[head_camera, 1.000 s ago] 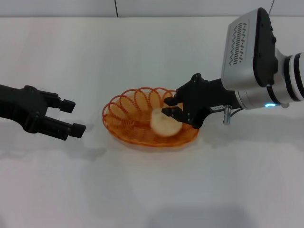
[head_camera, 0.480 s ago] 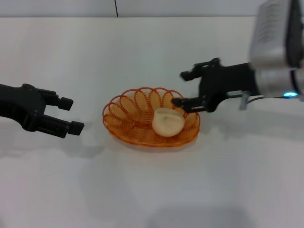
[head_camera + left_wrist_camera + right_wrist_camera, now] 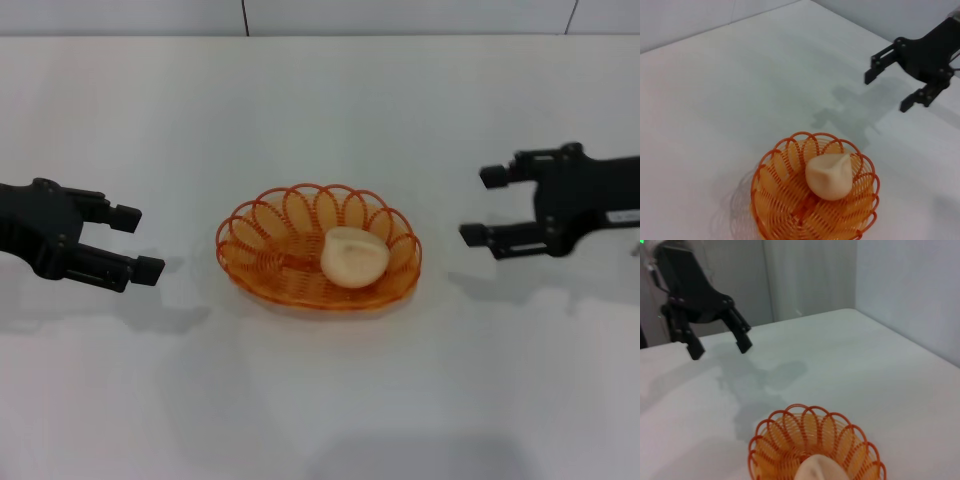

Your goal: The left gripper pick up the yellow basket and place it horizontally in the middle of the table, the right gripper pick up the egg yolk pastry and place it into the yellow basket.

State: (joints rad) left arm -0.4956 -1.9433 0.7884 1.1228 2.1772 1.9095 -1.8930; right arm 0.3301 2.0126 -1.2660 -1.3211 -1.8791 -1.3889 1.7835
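Pastry lay inside basket, mid tabletop, both grippers clear of it.
Sat toward the basket's right half, dome resting on the wire floor, not touching any gripper. Left gripper hovered well to the basket's left, fingers spread, holding nothing. Right gripper hovered to the basket's right, about as far off as the left one, fingers likewise spread and empty. Cast soft shadows on the tabletop either side of the basket.
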